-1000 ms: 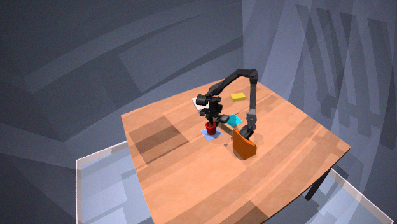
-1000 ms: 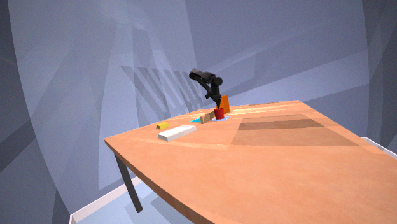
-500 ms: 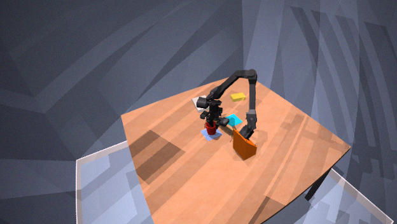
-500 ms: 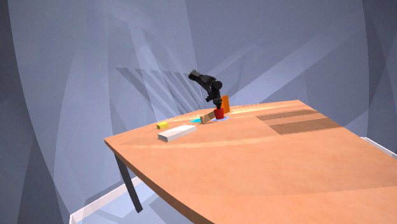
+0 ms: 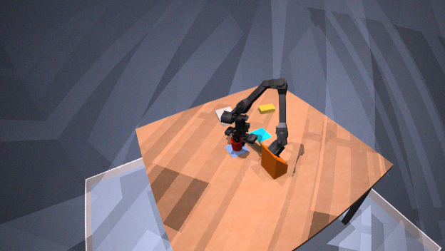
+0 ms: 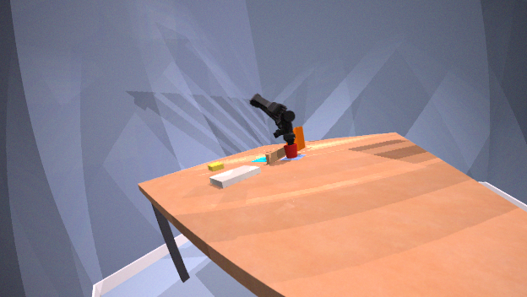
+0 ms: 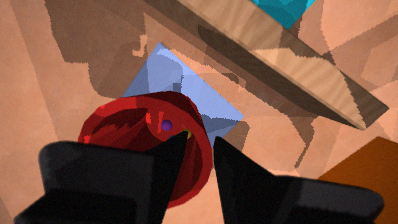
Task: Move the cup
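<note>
In the wrist view's lower left, the red cup [image 7: 135,125] stands on the pale blue pad [image 7: 170,75]. It looks stiff and light, but its loose marbles [image 7: 166,124] mean I must keep it upright. My gripper [image 7: 200,137] straddles its right wall, one finger inside and one outside; whether I have it clamped I cannot tell. My fingers hide most marbles. The wooden bar [image 7: 280,55] bars the way, and the cyan pad [image 7: 285,10] at upper right is cut off.
</note>
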`<state>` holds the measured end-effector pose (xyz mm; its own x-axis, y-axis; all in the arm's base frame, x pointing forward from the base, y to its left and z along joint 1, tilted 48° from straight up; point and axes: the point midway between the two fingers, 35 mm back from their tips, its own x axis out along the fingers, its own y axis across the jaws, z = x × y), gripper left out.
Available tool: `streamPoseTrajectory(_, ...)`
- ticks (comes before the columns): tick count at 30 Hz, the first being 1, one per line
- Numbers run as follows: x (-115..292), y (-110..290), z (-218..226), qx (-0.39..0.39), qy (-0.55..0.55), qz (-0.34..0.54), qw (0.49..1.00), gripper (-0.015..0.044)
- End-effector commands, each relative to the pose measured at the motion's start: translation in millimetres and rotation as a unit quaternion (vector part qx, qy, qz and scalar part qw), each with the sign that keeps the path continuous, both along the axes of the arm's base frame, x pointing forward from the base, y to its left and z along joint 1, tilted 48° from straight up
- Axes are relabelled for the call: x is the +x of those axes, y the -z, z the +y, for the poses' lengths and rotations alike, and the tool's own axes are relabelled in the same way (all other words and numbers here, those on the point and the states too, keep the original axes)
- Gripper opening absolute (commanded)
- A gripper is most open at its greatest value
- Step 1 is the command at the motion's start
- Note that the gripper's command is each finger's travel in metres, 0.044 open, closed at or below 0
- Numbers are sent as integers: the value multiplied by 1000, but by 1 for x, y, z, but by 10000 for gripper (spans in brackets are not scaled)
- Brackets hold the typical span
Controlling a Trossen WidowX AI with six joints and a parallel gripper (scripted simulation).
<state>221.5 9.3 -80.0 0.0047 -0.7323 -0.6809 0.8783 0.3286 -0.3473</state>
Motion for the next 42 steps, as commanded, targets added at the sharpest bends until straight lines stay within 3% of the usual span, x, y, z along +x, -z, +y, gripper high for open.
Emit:
streamPoseTrajectory(1, 0, 0, 0, 0, 0, -1, 1000, 62)
streamPoseTrajectory(11, 0, 0, 0, 0, 0, -1, 1000, 0)
streamPoseTrajectory(42, 1, -52, 60, 0, -2, 2, 1000, 0)
